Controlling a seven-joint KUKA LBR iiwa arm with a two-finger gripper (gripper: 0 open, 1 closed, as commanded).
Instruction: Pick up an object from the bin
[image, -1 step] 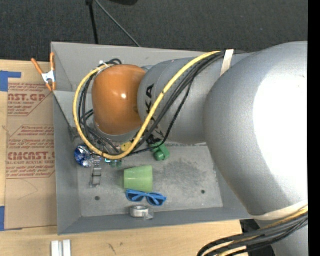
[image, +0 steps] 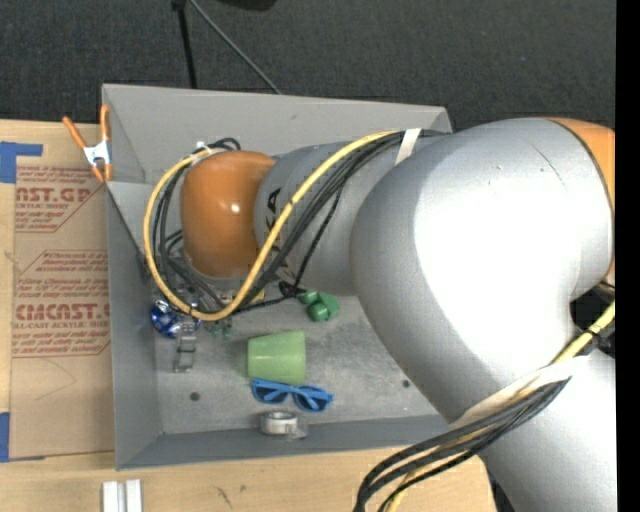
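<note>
Grey metal bin (image: 140, 400): viewed from above and entered by the arm from the right.
Orange wrist cover (image: 222, 215): looped by yellow and black cables and held over the bin's left half.
Gripper (image: 185, 345): lowered close to the floor at the bin's left side, largely hidden beneath the wrist.
Jaw state: cannot be told from this view.
Nearest thing: a shiny blue object (image: 163, 319), lying just beside the gripper, near the left wall.
Light green cup (image: 277, 356): laid mid-floor, apart from the gripper.
Blue sunglasses (image: 290, 394): placed just beside the cup, toward the near wall.
Silver ring (image: 280, 424): set against the near wall, just beside the sunglasses.
Dark green piece (image: 318, 306): found near the arm, beyond the cup.
</note>
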